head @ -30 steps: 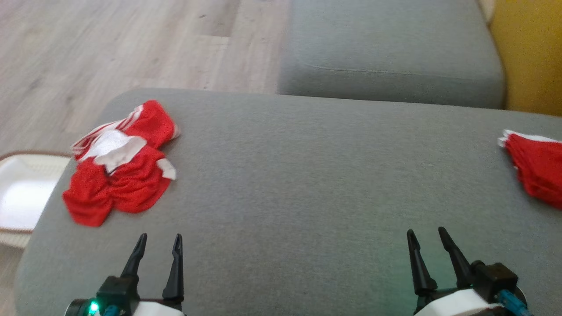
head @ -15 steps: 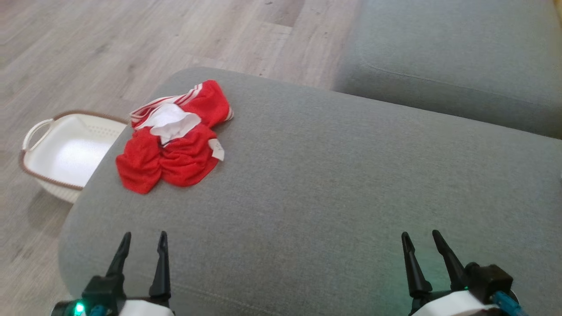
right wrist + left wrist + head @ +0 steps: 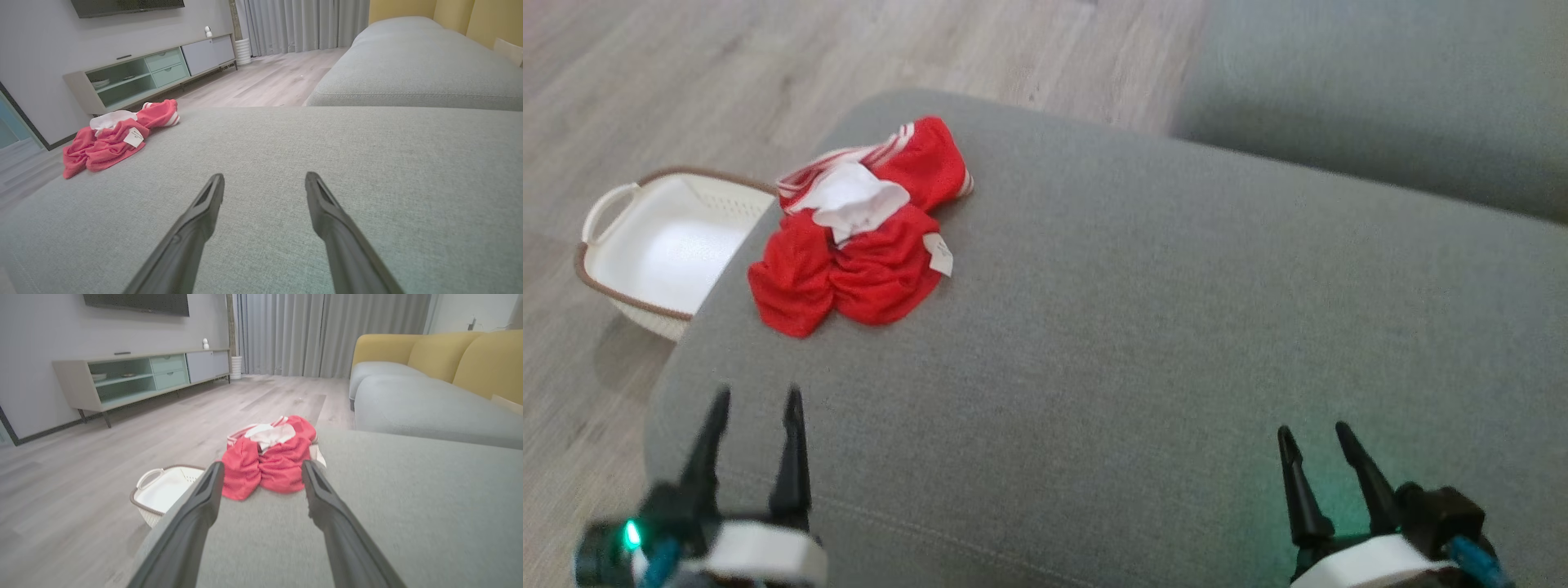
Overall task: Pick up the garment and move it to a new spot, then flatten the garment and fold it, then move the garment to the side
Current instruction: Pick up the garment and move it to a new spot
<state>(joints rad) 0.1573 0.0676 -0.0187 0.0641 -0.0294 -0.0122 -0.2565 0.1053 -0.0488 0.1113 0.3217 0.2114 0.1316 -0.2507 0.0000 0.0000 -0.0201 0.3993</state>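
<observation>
A crumpled red garment (image 3: 858,233) with white stripes, a white inner patch and a small tag lies near the far left corner of the grey ottoman (image 3: 1143,327). The left wrist view shows the garment (image 3: 269,457) straight ahead, and the right wrist view has the garment (image 3: 116,136) at its far left. My left gripper (image 3: 756,400) is open over the ottoman's near left edge, short of the garment, with nothing between its fingers. My right gripper (image 3: 1312,434) stands open and empty over the near right part of the cushion.
A white laundry basket (image 3: 645,245) with a brown rim sits on the wood floor just left of the ottoman. A grey sofa seat (image 3: 1372,90) with yellow back cushions (image 3: 470,359) lies beyond the ottoman. A low TV cabinet (image 3: 139,375) stands along the far wall.
The head camera has swung left, so the garment and basket sit further right in view and a second red piece at the right has left it. My left gripper has moved forward towards the garment.
</observation>
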